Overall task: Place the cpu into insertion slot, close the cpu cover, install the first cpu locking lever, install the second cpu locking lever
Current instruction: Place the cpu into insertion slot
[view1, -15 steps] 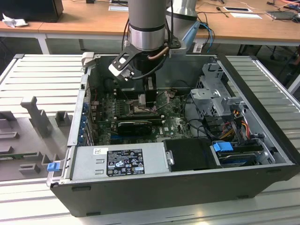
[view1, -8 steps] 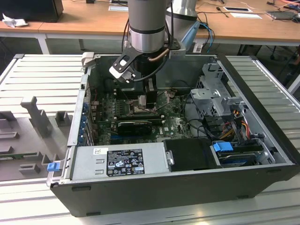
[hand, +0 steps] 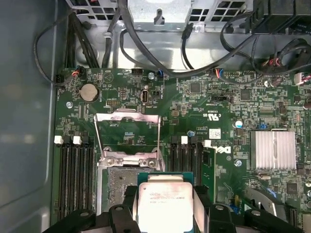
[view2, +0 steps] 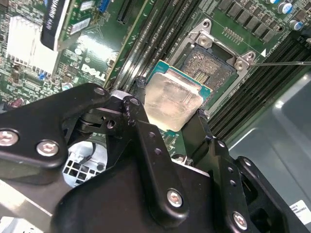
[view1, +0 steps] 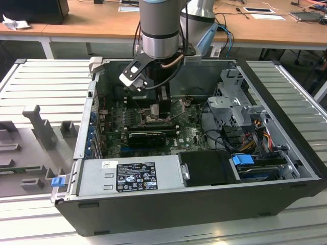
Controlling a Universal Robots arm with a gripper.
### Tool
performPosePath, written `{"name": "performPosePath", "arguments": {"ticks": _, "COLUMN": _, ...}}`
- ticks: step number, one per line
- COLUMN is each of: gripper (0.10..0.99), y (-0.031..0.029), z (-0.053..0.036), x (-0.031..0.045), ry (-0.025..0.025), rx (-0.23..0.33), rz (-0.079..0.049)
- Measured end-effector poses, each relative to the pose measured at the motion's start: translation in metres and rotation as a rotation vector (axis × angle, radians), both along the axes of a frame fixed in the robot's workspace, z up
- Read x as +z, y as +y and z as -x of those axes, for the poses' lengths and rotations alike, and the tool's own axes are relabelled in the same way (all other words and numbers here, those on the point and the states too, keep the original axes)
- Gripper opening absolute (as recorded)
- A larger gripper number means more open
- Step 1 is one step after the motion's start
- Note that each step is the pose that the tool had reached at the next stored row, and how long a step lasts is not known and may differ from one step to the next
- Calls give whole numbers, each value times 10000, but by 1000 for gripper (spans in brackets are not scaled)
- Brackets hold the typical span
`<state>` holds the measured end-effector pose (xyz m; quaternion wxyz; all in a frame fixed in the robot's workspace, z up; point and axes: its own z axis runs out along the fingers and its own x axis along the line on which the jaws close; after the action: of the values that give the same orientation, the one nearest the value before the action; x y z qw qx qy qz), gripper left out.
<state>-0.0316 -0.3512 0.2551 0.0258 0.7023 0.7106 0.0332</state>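
Small flat square silver-grey cpu [view2: 174,104] pinched in black claw [view2: 170,99]; square black insertion slot [view2: 212,65] just beyond claw tips, uncovered; thin silver frame cpu cover [hand: 127,115] raised open.

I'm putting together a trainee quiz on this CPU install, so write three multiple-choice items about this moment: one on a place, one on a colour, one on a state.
1. Where is the cpu?
A. seated in the insertion slot
B. between the gripper's fingers, over the board
C. on the floor

2. What colour is the motherboard?
A. green
B. red
C. white

3. How does the cpu cover stand?
A. shut over the socket
B. swung open
C. bent in half

Answers:
1. B: the gripper clamps the chip, and the insertion slot lies bare.
2. A: both wrist views show a green board.
3. B: in the first wrist view the frame lies flipped back from the socket.
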Motion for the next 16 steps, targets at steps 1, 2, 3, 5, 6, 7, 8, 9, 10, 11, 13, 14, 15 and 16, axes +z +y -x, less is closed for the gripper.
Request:
{"name": "performPosePath", "arguments": {"ticks": 1, "gripper": 541, "y": 14, "z": 0, "x": -11, "ry": 0, "rx": 0, "rz": 0}}
{"name": "performPosePath", "arguments": {"ticks": 2, "gripper": 541, "y": 25, "z": 0, "x": -18, "ry": 0, "rx": 0, "rz": -1}}
{"name": "performPosePath", "arguments": {"ticks": 3, "gripper": 541, "y": 46, "z": 0, "x": -30, "ry": 0, "rx": 1, "rz": 1}}
{"name": "performPosePath", "arguments": {"ticks": 5, "gripper": 541, "y": 85, "z": 0, "x": -63, "ry": -1, "rx": 19, "rz": 0}}
{"name": "performPosePath", "arguments": {"ticks": 6, "gripper": 541, "y": 100, "z": 0, "x": -76, "ry": -1, "rx": 30, "rz": 2}}
{"name": "performPosePath", "arguments": {"ticks": 7, "gripper": 541, "y": 113, "z": 1, "x": -90, "ry": 0, "rx": 39, "rz": 2}}
{"name": "performPosePath", "arguments": {"ticks": 8, "gripper": 541, "y": 123, "z": 6, "x": -104, "ry": -1, "rx": 47, "rz": 0}}
{"name": "performPosePath", "arguments": {"ticks": 9, "gripper": 541, "y": 129, "z": 15, "x": -113, "ry": -2, "rx": 55, "rz": -1}}
{"name": "performPosePath", "arguments": {"ticks": 10, "gripper": 541, "y": 135, "z": 33, "x": -125, "ry": 0, "rx": 64, "rz": 1}}
{"name": "performPosePath", "arguments": {"ticks": 11, "gripper": 541, "y": 141, "z": 45, "x": -134, "ry": -1, "rx": 70, "rz": 1}}
{"name": "performPosePath", "arguments": {"ticks": 13, "gripper": 541, "y": 173, "z": 66, "x": -165, "ry": 0, "rx": 85, "rz": 2}}
{"name": "performPosePath", "arguments": {"ticks": 14, "gripper": 541, "y": 192, "z": 79, "x": -177, "ry": -1, "rx": 90, "rz": 1}}
{"name": "performPosePath", "arguments": {"ticks": 15, "gripper": 541, "y": 209, "z": 88, "x": -190, "ry": 0, "rx": 95, "rz": 1}}
{"name": "performPosePath", "arguments": {"ticks": 16, "gripper": 541, "y": 220, "z": 94, "x": -198, "ry": 0, "rx": 99, "rz": 1}}
